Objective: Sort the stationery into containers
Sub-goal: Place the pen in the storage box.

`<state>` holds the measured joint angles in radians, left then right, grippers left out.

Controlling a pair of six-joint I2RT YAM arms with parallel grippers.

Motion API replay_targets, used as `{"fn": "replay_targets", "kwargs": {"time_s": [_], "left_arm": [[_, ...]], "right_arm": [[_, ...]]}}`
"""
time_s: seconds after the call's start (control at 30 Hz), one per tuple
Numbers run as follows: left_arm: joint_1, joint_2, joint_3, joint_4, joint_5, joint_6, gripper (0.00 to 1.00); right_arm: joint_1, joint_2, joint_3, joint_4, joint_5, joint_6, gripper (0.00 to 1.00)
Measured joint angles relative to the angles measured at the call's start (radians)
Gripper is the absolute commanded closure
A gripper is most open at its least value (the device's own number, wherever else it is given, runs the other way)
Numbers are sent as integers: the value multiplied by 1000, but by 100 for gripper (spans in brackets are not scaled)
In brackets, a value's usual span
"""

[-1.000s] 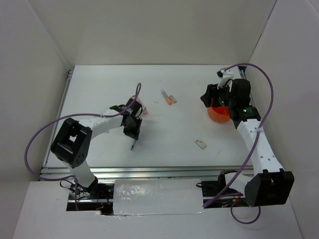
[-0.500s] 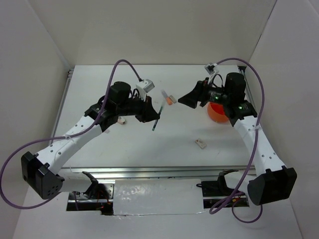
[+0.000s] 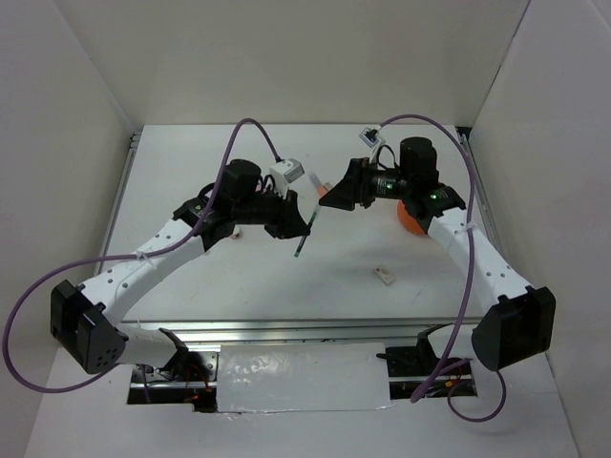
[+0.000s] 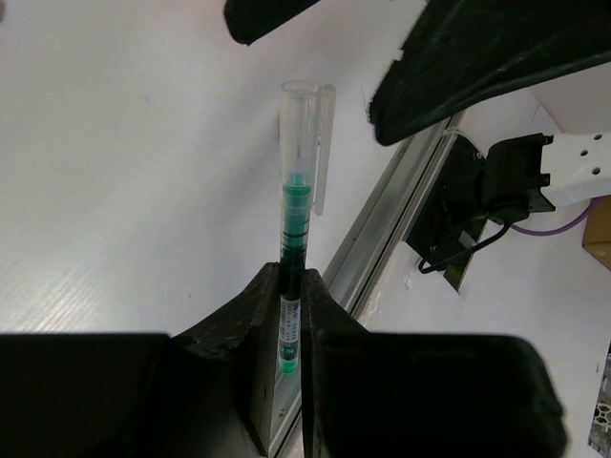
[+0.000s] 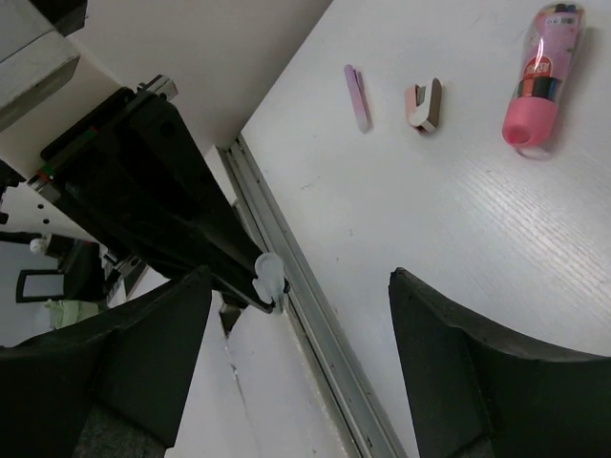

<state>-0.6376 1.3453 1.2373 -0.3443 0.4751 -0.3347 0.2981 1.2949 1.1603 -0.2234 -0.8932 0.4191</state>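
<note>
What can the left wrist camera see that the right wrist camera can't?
Only the left wrist view shows the green-ink pen along its length, pinched in the left gripper. Only the right wrist view shows the pink tube, the lilac pen and a small pink-and-grey block lying apart on the table, beyond the open right gripper. Both show the white table and, it seems, the pen's clear cap.

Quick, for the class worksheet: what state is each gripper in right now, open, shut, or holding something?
Left gripper: shut on the pen.
Right gripper: open, holding nothing.
</note>
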Motion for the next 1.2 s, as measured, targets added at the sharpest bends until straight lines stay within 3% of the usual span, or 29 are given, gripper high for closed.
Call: {"fn": "replay_targets", "kwargs": {"time_s": [0.33, 0.67, 1.0, 1.13, 1.2], "left_arm": [[-21, 15, 1, 0, -2, 22, 100], [-21, 20, 1, -5, -42, 23, 100], [-21, 21, 24, -20, -69, 42, 100], [-21, 21, 29, -20, -69, 43, 100], [-21, 21, 29, -22, -71, 43, 99]], "right_arm": [[26, 83, 78, -2, 27, 6, 38], [78, 89, 79, -27, 36, -16, 38], [79, 89, 63, -32, 40, -20, 46], [79, 89, 51, -36, 41, -24, 61], [79, 89, 50, -35, 40, -27, 76]]}}
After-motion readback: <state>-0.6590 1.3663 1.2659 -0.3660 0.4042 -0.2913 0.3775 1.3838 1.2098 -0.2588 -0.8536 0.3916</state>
